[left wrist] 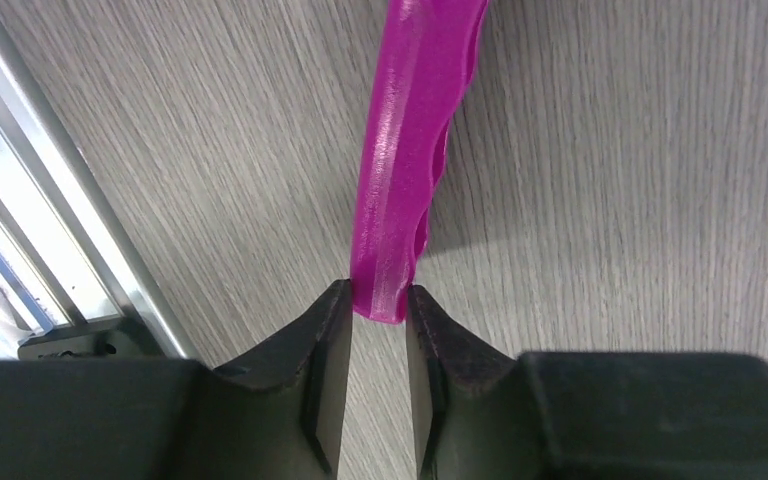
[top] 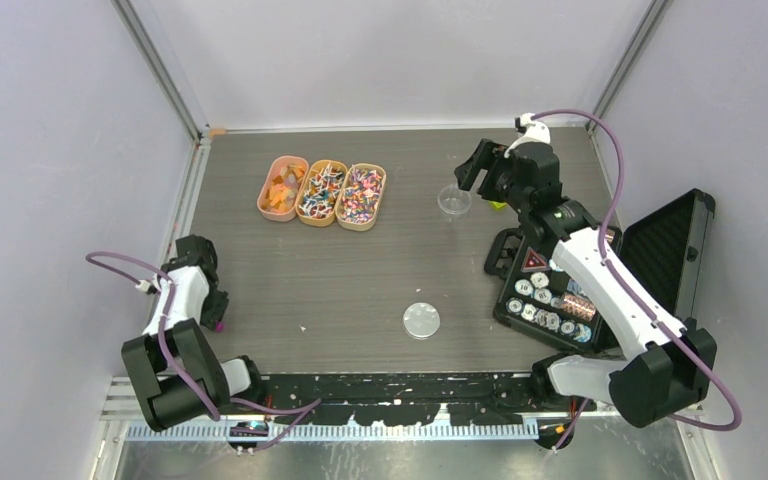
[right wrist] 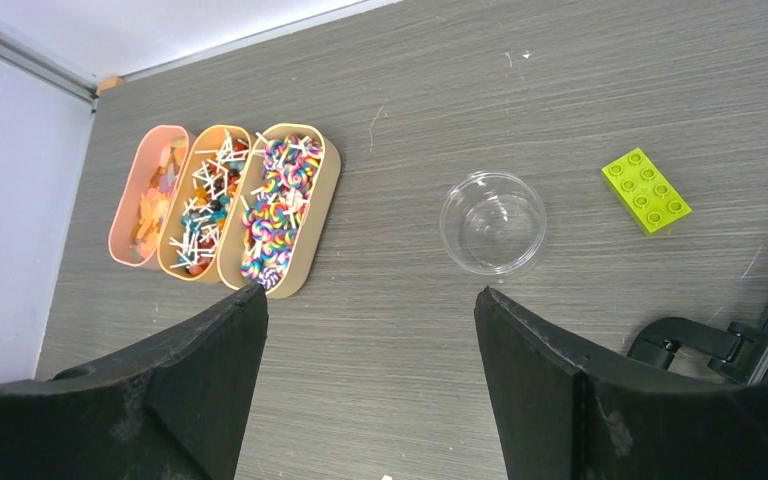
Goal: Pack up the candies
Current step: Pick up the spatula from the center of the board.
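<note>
- Candies (right wrist: 280, 200) — many tiny wrapped pieces, some on short white sticks. They are sorted into three oval trays (right wrist: 317, 235) standing side by side at the far left of the table (top: 360, 280): orange in the pink tray, mixed in the middle tray, rainbow swirls in the tan one.
- Handling, judged — very light, hard under slick wrappers, loose and apt to scatter. Each is too small for a sure pinch, so lifting a heap from below should serve better than picking singly.
- Clear cup (right wrist: 492, 222) — upright, empty, well right of the trays. Thin-walled and likely to slide or tip if nudged, so hold it at the rim or side wall.
- Lid (top: 421, 320) — round, clear, flat on the table near the front edge, apart from the cup.
- Magenta handle (left wrist: 395, 180) — rigid plastic, probably a scoop's, though its bowl is out of frame.
- Left gripper (left wrist: 378, 300) — low at the table's near left, jaws drawn close and pinching the handle's very end. That is a shallow hold, and it may pivot.
- Right gripper (right wrist: 371, 300) — raised, pitched down toward the cup, jaws spread wide, holding nothing.
- Green brick (right wrist: 646, 190) and open black case (top: 660, 250) — to the right, not involved.
</note>
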Action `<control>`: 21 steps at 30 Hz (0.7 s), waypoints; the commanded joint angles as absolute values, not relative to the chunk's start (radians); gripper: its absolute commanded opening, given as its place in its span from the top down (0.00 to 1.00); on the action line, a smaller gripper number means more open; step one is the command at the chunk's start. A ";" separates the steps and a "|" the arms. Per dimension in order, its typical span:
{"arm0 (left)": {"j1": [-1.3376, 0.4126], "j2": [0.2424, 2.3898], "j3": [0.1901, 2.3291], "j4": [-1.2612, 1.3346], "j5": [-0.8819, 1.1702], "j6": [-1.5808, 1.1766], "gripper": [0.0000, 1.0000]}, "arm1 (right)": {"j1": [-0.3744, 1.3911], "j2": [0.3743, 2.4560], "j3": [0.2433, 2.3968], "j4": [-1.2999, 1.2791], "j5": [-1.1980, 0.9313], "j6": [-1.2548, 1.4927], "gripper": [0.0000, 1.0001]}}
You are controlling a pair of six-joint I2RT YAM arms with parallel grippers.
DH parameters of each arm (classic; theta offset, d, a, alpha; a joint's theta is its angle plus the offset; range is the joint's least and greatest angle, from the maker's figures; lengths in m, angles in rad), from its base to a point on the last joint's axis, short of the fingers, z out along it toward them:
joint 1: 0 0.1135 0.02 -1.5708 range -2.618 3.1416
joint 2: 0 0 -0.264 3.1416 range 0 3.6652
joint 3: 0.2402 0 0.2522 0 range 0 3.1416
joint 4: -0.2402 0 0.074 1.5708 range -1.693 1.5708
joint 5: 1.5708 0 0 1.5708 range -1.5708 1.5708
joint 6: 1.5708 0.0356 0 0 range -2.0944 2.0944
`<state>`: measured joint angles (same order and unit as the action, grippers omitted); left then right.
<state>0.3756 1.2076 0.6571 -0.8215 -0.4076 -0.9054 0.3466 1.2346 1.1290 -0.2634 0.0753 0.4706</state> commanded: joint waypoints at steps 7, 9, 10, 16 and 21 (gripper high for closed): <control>0.383 1.240 0.660 -0.770 -0.328 -0.884 1.00 | 0.345 1.164 1.139 -0.263 0.059 0.504 0.20; 0.383 1.223 0.649 -0.747 -0.294 -0.871 1.00 | 0.345 1.155 1.131 -0.262 0.053 0.515 0.21; 0.380 1.211 0.640 -0.733 -0.276 -0.867 1.00 | 0.345 1.150 1.127 -0.263 0.052 0.520 0.20; 0.289 1.126 0.609 -0.684 -0.230 -0.883 1.00 | 0.344 1.135 1.105 -0.257 0.047 0.543 0.21; 0.152 1.051 0.622 -0.711 -0.237 -0.934 1.00 | 0.345 1.142 1.091 -0.250 0.031 0.557 0.21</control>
